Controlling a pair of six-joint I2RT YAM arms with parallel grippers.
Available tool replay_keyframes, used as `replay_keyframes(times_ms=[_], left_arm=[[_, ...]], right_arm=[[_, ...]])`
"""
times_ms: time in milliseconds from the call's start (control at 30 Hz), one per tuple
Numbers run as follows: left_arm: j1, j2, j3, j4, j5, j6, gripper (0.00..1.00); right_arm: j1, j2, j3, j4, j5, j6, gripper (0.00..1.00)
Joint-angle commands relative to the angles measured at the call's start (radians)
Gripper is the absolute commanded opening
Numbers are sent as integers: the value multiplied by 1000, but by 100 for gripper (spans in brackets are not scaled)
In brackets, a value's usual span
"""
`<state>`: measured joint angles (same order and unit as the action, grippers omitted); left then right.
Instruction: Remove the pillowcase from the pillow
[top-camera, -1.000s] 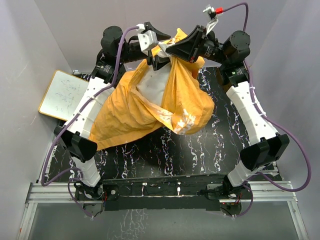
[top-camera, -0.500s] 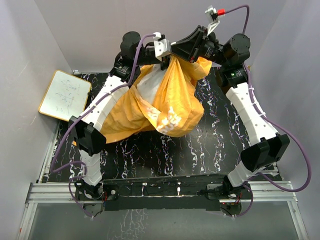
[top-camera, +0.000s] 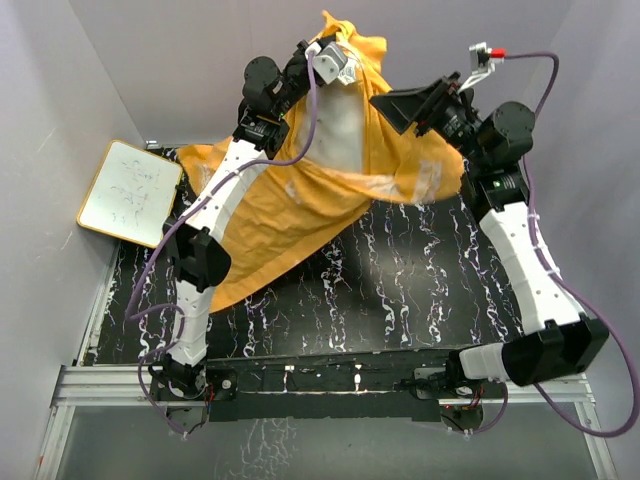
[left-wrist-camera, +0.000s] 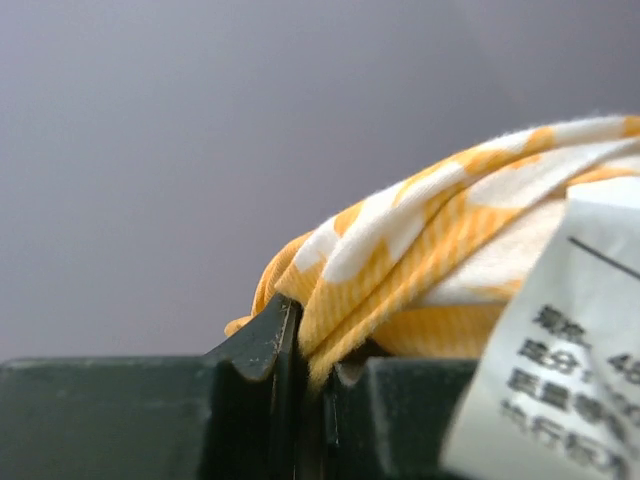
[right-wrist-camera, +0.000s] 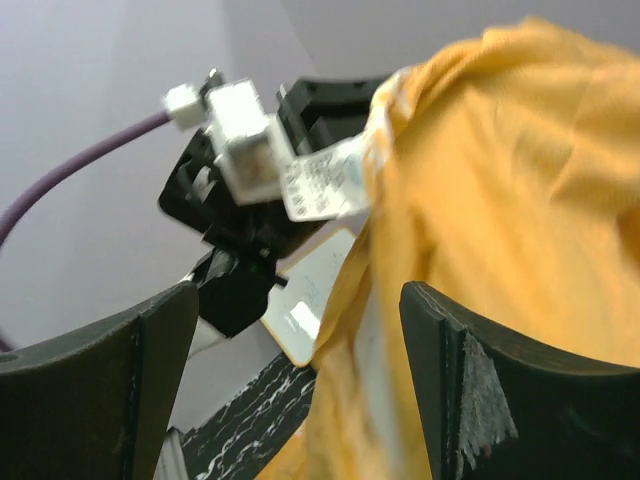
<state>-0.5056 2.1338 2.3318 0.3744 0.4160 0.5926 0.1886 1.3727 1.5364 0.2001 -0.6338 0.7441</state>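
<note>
Pillowcase: the orange pillowcase (top-camera: 290, 210) hangs from its top fold, and its lower part trails down onto the black marbled counter (top-camera: 400, 290).
Pillow: the off-white pillow (top-camera: 338, 130) shows through the case's open mouth, held up high and partly inside.
Feel: the case is thin, limp cloth, light and likely to slide through a loose pinch. The pillow looks plump, soft and the heavier of the two (I'd guess it would sag out under its own weight).
Where to hold: a doubled fold or seam on the case, and a bunched handful of the pillow where it is bare at the mouth.
Left arm: stretched up tall over the far side of the counter, with the left gripper (left-wrist-camera: 308, 360) clamped on a fold of orange cloth beside the care label (left-wrist-camera: 560, 340).
Right arm: elbow bent, reaching up and in toward the case. The right gripper (right-wrist-camera: 298, 320) is spread wide and grips nothing, with the cloth just ahead of it.
</note>
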Motion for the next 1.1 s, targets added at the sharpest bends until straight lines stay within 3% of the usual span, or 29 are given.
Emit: replay_keyframes(times_ms=[0,67,200,300,400,533,700,800,933,1067], left_arm=[[36,35,144,202,-238,210,0],[36,27,113,242,-253,260,0],[36,22,108,303,-274,305,0],[34,31,147,327,-249,350,0],[6,-2,128,342,-221,418,0],[-38,-61,118,307,-202,435,0],[-121,-114,147,279,-188,428,0],[-173,-133,174,258,-156,430,0],[-239,-137,241,207,-127,437,0],[-262,-191,206,210,-113,415,0]], right_arm=[[9,-177,-181,133,73,54,86],[50,-215,-272,203,61,84,85],[242,-195,-307,16,218,-81,84],[264,-118,-378,1,263,-69,87],[265,-39,-483,79,268,-25,98],[284,60,-553,171,309,-17,98],[320,112,-616,381,539,-67,98],[321,142,-588,483,642,-118,98],[321,175,-429,519,707,-261,98],[320,160,-280,544,779,-441,98]])
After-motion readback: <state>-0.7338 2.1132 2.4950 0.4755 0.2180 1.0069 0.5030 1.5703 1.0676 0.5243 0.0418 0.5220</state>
